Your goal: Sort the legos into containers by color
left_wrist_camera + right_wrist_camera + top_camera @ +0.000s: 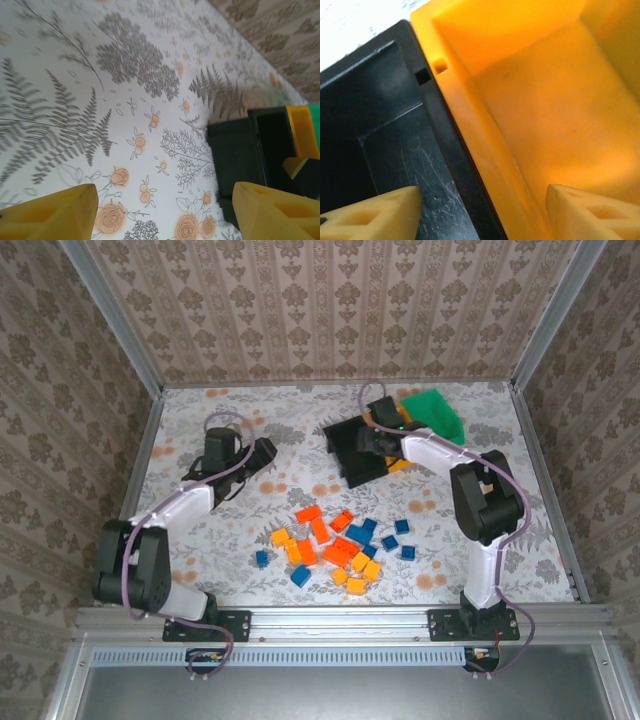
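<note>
The legos [345, 552] lie loose on the flowered bench [220, 530], a blue, red-orange and yellow-orange heap at the lower middle of the top view. The containers [347, 455] stand in a row at the upper right: black bin [380, 125], yellow bin [545, 100], green bin [437, 415]. The right jaws hang spread wide above the wall between black and yellow (nothing between them). The left jaws, at the upper left, are also spread and empty, over bare bench.
</note>
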You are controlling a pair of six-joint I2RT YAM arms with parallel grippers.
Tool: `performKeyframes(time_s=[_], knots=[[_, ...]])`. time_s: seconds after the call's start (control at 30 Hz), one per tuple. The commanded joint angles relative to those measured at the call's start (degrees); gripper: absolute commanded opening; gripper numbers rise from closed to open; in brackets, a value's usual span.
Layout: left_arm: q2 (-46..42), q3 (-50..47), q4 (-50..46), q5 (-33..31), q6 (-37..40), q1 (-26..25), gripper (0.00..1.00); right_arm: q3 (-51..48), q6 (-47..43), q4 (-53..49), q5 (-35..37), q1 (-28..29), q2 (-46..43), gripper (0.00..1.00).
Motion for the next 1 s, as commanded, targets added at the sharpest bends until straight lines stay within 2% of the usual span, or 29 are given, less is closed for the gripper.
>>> performKeyframes(time_s=[0.0,0.13,0.23,0.5,0.77,0.97], knots=[[4.02,5.06,2.38,2.80,-0.60,-1.55,0.72,2.36,7.80,-2.02,3.19,3.91,3.03,0.66],[8.09,7.88,2.23,4.18,-1.28,-1.99,0.70,3.55,15.03,-1.42,5.59,8.76,3.82,0.66],[7.11,6.60,2.34,3.73,-2.33,-1.43,0.70,5.86,18.84,-2.25,7.86,11.51,4.61,0.60],[-2.58,0.02,-2.02,3.99,-2.23,2.02,0.72,15.41,21.48,-9.66,13.05,15.39,10.20,0.42],[-12.02,-3.36,-7.41,3.92,-0.64,4.39,0.74,19.41,22.69,-13.49,15.78,17.68,12.99,0.27],[-16.92,-4.75,-9.58,3.81,-0.14,5.12,0.77,20.77,22.05,-15.16,16.72,20.03,13.98,0.25]])
